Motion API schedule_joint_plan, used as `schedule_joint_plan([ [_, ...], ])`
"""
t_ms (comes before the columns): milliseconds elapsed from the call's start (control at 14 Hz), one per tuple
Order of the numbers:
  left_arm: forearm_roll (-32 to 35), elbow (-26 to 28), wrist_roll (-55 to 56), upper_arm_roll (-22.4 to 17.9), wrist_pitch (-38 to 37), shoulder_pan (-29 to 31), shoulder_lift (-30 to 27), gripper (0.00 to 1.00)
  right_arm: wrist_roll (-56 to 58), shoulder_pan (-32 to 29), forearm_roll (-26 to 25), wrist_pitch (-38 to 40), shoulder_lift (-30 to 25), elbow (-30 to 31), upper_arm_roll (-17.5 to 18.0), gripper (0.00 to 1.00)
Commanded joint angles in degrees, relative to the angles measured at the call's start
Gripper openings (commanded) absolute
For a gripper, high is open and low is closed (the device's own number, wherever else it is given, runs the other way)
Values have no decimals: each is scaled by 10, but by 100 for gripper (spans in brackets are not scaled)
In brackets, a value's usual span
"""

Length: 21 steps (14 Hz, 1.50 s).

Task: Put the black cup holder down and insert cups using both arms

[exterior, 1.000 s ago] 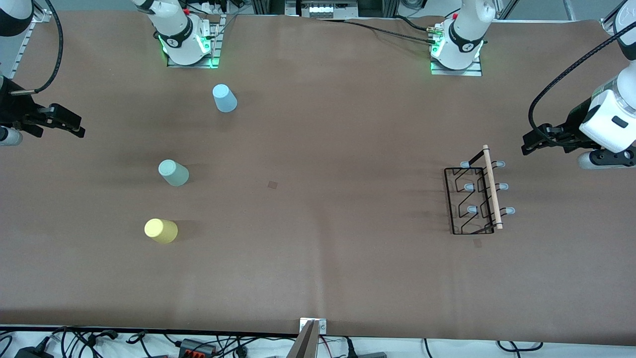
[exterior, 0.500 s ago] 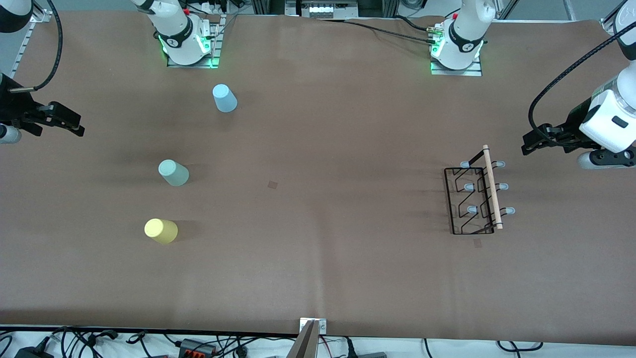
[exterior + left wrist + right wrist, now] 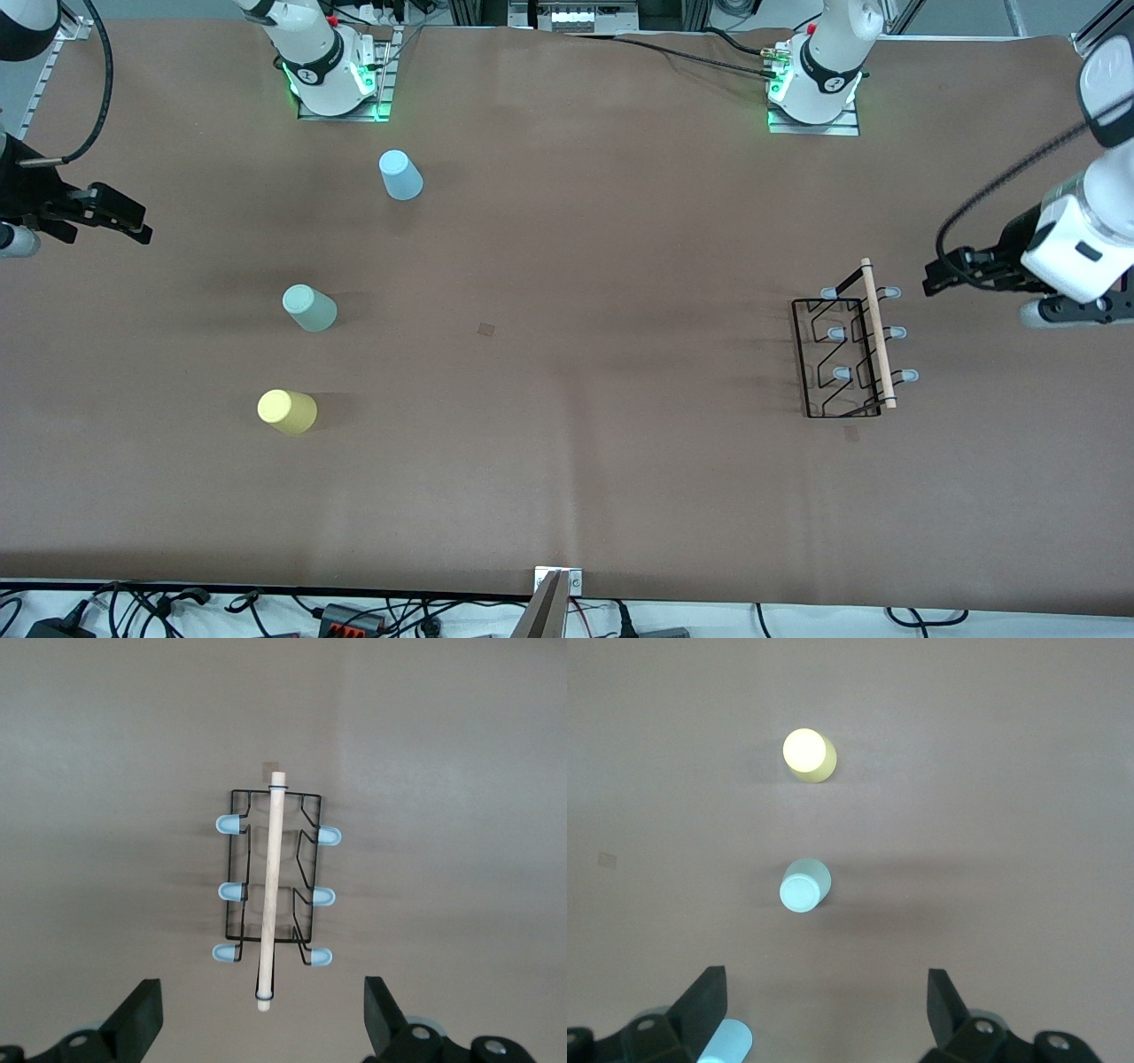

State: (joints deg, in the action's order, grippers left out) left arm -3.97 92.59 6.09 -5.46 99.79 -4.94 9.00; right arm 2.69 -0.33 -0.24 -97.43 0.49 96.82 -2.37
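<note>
Front view shows us at the opening step: our left hand (image 3: 932, 282) hangs spread wide and empty near the black cup holder (image 3: 852, 342), which sits on the counter (image 3: 576, 399) toward the left arm's end. Our right hand (image 3: 133, 226), also spread and empty, waits over its own end. The blue cup (image 3: 400, 175), green cup (image 3: 308, 308) and yellow cup (image 3: 286, 411) stand apart there. Next, we judge, the left hand must straddle the wooden handle (image 3: 270, 895).
</note>
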Motion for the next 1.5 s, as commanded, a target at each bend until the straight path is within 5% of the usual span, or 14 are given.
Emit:
schedule_joint_plan([
  [0,-19,44,-13,-8,54,7,14,100,-8,2,-4,-6,6,7,0,100],
  [429,8,144,-36,-6,165,2,19,100,-8,11,-4,-18,57,7,1,100],
  [1143,38,177,-15,16,219,-8,65,100,-8,27,5,-41,141,31,1,100],
  [1214,38,176,-15,16,225,-7,70,96,-8,33,5,-55,139,45,1,100],
  [1429,39,181,-15,16,226,-7,71,51,-24,34,6,-91,137,95,1,100],
])
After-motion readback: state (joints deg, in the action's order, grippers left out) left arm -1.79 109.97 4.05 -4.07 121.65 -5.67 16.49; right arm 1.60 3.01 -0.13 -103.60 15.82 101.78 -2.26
